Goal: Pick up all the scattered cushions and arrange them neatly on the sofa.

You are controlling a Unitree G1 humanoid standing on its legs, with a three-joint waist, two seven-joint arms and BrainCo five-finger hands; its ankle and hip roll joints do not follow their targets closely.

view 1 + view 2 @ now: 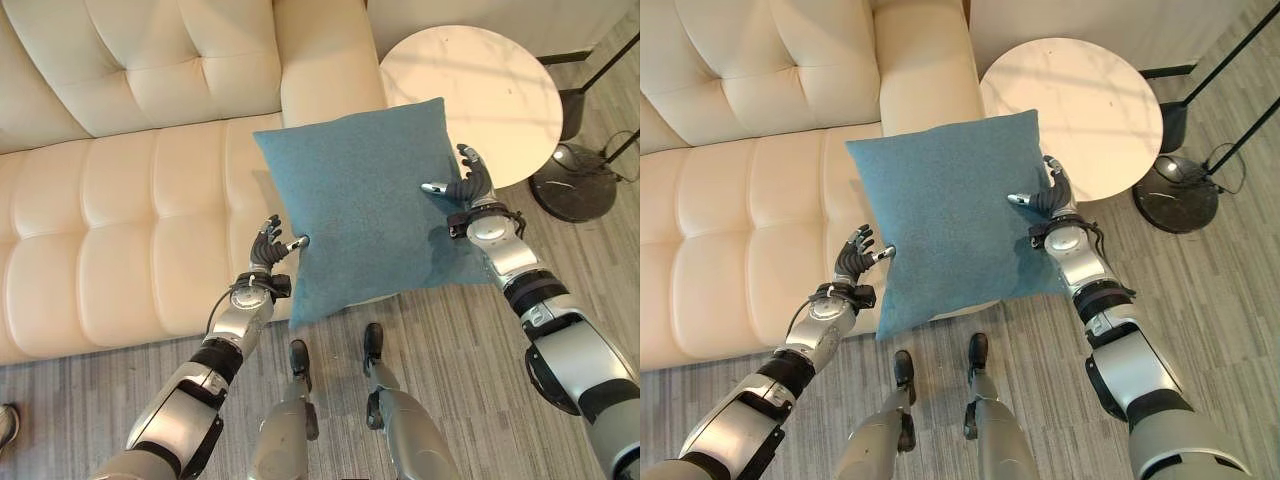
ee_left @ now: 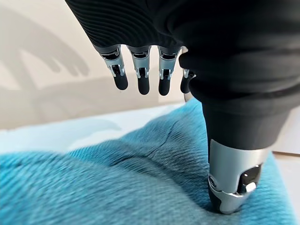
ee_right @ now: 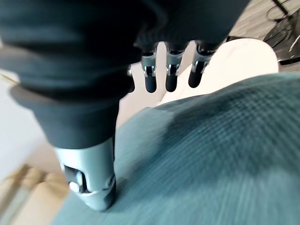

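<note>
Cushion (image 1: 370,205) (blue) between both open hands.

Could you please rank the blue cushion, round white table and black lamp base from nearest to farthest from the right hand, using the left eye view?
From the right hand:
1. Blue cushion, touched by its thumb, on its left.
2. Round white table, just beyond the fingers.
3. Black lamp base, on the floor farther right.

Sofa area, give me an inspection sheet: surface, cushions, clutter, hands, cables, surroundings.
Surface: cream tufted sofa, seat bare.
Job's things: one blue cushion held up between both hands, over the sofa's end.
Clutter: nothing seen.
Hands: left hand at the cushion's left edge, right hand at its right edge; thumbs press the fabric, fingers straight.
Cables: thin cord by the lamp base.
Surroundings: round white side table, grey plank floor.
</note>
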